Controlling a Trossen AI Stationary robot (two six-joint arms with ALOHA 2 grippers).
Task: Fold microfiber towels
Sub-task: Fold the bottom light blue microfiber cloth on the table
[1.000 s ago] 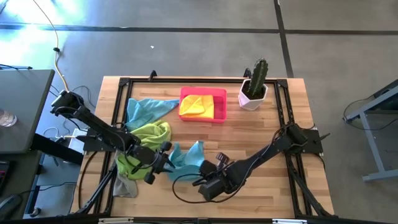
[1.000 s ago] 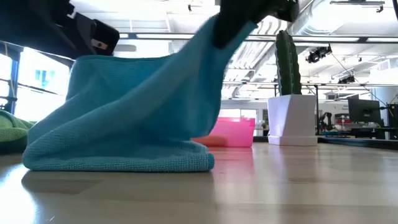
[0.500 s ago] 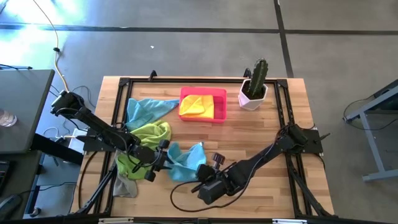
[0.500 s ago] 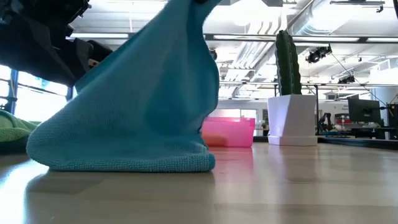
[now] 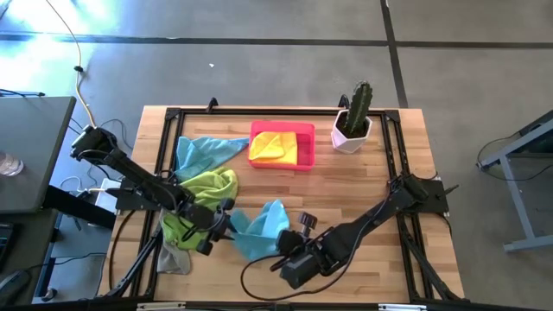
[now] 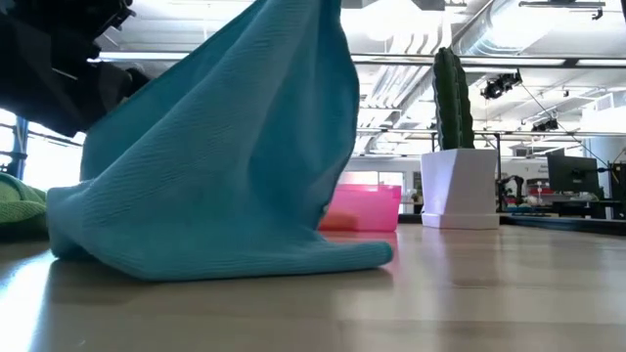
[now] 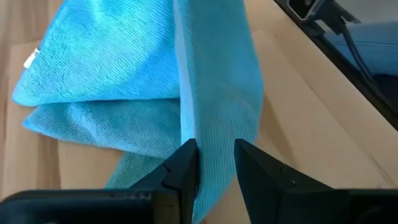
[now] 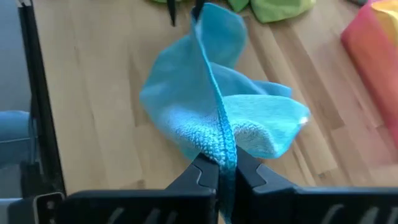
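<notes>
Right gripper (image 5: 278,257) with blue towel (image 5: 263,226), now higher.

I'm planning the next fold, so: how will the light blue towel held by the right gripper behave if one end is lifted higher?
Probably floppy: the light blue towel sags in soft folds below the right gripper. Likely light, since the right gripper carries it by a thin pinched edge. It should drag rather than slide freely, as its lower part bunches on the table.

Overhead, the high camera looks straight down on the whole table (image 5: 363,181). The low camera sits at tabletop level, facing the cactus pot (image 6: 460,186). Both wrist cameras peer close at one blue towel (image 7: 211,93).
</notes>
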